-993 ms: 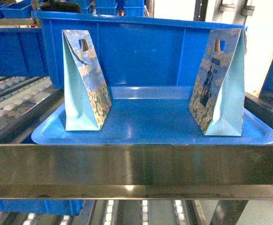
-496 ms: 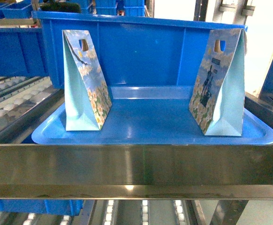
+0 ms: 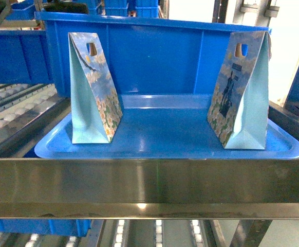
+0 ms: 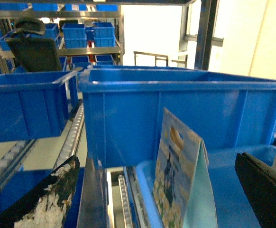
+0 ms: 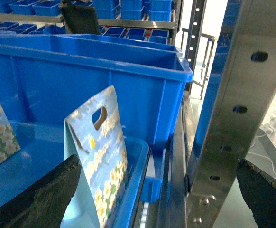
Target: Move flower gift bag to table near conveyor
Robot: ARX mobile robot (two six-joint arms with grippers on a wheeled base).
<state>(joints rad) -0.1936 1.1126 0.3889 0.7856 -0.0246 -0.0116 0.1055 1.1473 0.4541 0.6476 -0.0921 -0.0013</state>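
Standing untouched on the tray at 9 and 3 o'clock, both bags wait on the conveyor. Left hand and right hand gape wide, empty. Grasp, lift and transfer remain; no surface shows.

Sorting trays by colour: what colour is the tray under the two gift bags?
Blue tray; clearest in the head view.

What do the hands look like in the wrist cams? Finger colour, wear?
Both hands show only as dark fingertips at the frame's lower corners. Left hand: black fingers, the left one heavily scuffed with whitish, flaking patches. Right hand: black, matte, rough-textured fingers, no obvious flaking. No cables or markings visible.
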